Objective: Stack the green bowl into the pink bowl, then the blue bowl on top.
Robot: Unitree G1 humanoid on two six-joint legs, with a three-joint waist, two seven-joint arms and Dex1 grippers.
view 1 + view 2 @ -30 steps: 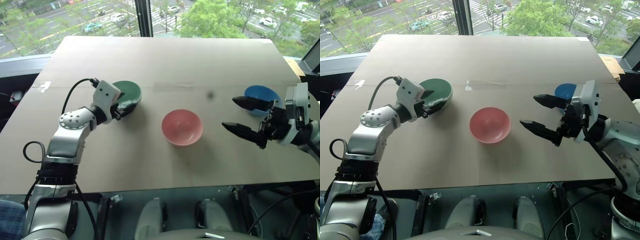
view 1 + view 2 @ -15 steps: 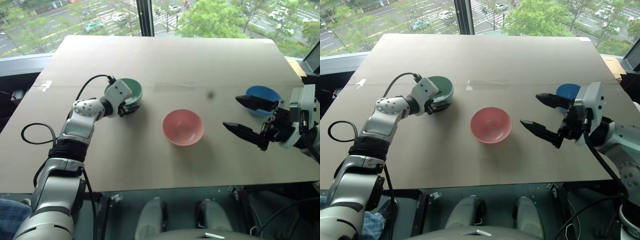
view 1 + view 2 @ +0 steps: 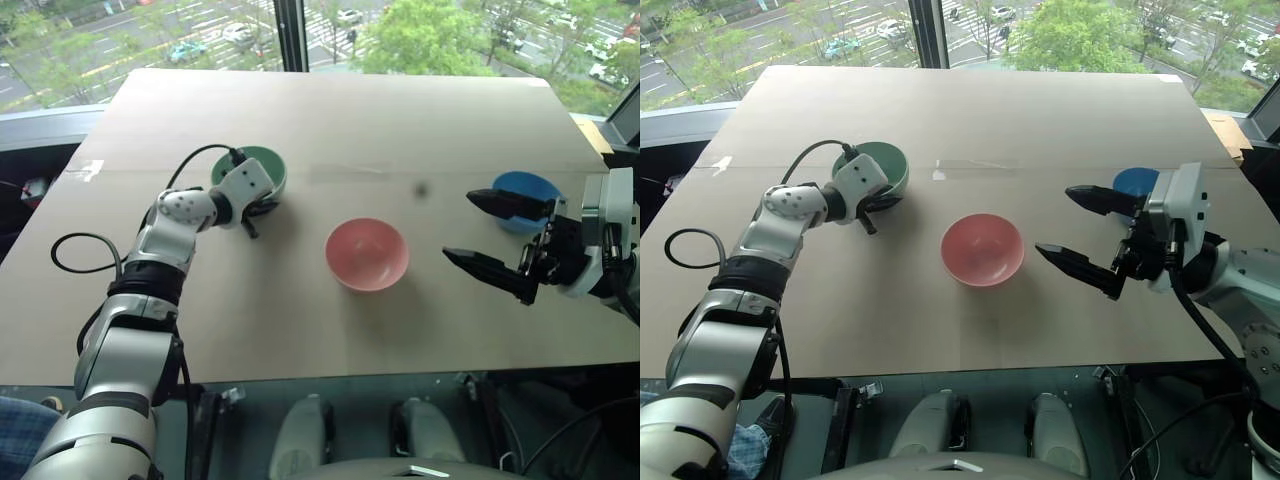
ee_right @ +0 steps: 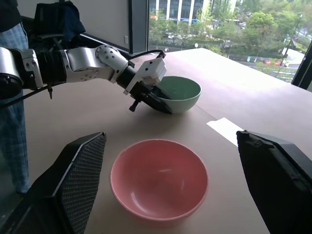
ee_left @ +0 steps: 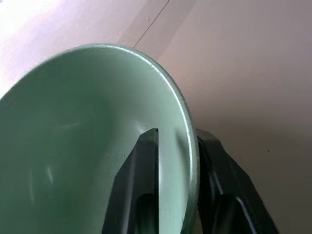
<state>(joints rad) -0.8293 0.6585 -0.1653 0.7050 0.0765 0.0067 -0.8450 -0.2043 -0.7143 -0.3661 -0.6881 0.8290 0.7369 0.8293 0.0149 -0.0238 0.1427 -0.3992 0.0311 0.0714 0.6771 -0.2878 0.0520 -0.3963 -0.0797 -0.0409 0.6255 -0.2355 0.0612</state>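
Hovering nearest to me over the right side of the counter (image 3: pixel 330 330), my right pincer (image 3: pixel 488 232) stood with its two black fingers spread wide and nothing between them, pointing toward the middle of the surface. Just beyond its fingertips, at the centre of the counter, the pink bowl (image 3: pixel 367 253) sat upright and empty, touching neither arm. Farther back on the right, close behind my right pincer's upper finger, the blue bowl (image 3: pixel 526 190) rested upright on the counter, partly hidden by that arm. On the far left, my left pincer (image 3: pixel 874 205) was closing around the near rim of the green bowl (image 3: pixel 883 163): in the left wrist view one black finger (image 5: pixel 141 185) lay inside the bowl just short of its wall and the other pressed from outside, with the rim between them, not yet pinched. That bowl was well apart from the pink one, and I could not tell whether its base was flat on the surface. A strip of pale tape (image 3: pixel 970 165) lay on the counter beside the green bowl, and beyond the counter's far edge a window (image 3: pixel 420 35) gave onto trees and a street.
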